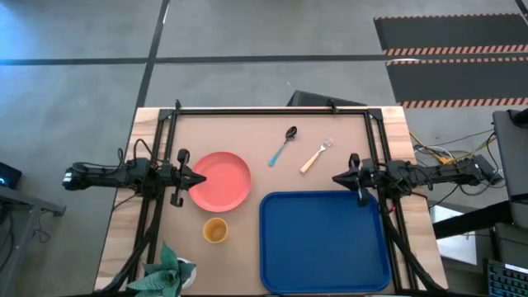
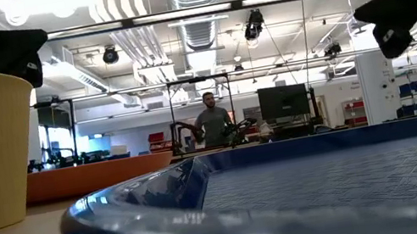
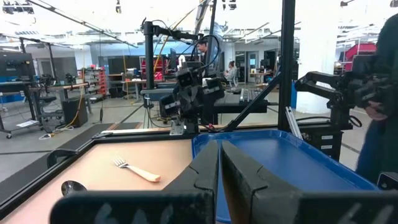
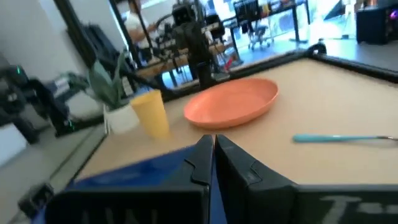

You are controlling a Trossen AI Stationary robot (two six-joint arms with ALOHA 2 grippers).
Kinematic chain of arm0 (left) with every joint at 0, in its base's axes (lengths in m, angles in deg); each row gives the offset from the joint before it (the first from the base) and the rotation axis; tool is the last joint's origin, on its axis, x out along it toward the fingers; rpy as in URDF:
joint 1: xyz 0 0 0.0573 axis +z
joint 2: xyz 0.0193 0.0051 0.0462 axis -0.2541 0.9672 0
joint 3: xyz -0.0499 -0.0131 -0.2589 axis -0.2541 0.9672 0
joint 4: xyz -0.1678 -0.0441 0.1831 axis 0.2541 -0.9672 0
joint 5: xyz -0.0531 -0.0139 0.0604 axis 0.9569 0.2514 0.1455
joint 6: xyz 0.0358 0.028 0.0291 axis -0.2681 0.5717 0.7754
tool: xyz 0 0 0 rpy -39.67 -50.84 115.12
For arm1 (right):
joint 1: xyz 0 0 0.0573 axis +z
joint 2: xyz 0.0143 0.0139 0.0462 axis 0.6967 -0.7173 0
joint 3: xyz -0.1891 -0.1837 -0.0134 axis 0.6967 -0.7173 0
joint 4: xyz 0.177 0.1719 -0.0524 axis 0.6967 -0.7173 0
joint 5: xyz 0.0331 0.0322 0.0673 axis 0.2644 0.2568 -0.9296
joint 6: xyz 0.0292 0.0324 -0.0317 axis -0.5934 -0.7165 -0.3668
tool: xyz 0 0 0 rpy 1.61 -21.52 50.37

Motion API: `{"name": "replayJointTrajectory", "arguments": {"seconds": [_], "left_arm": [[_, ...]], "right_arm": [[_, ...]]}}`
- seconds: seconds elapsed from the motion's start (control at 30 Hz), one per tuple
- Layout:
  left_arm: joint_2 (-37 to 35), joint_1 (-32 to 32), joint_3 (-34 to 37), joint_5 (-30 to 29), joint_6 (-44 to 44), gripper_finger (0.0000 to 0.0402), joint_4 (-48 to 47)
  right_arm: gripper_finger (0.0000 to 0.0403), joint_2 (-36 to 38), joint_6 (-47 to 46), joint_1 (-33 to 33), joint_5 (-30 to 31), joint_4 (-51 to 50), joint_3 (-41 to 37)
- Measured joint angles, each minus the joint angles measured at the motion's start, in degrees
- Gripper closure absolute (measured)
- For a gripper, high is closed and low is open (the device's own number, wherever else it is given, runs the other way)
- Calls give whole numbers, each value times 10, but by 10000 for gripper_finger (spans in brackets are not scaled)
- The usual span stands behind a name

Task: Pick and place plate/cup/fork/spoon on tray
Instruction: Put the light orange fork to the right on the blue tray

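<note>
Your left arm hangs idle while the right one moves, your left gripper [image 1: 200, 178] clenched on nothing at the plate's [image 1: 221, 181] nine o'clock edge, your right gripper [image 1: 338, 177] clenched and empty over the tray's [image 1: 325, 241] twelve o'clock rim. Nothing's loaded yet: cup [image 1: 215, 230] at the plate's six o'clock, spoon [image 1: 282, 146] and fork [image 1: 314, 156] at the tray's twelve. Drop in with shut fingers and you'll likely shove that plate; the flat fork may skid away.

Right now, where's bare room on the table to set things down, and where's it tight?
The whole tray is bare. Open tabletop along the far edge beyond the spoon and fork. Tight: the plate sits at the left gripper, with the cup between plate, tray and plant.
</note>
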Motion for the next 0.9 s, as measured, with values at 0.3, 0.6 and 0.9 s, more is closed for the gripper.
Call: {"name": "replayJointTrajectory", "arguments": {"seconds": [0.3,0.6,0.9], "left_arm": [[0,0,0,-1,0,402,0],[5,0,0,-37,0,402,127],[10,0,0,-35,-83,402,425]], "right_arm": [[394,-4,10,0,143,119,0],[394,-4,59,0,323,292,1],[394,-4,86,0,229,415,1]]}}
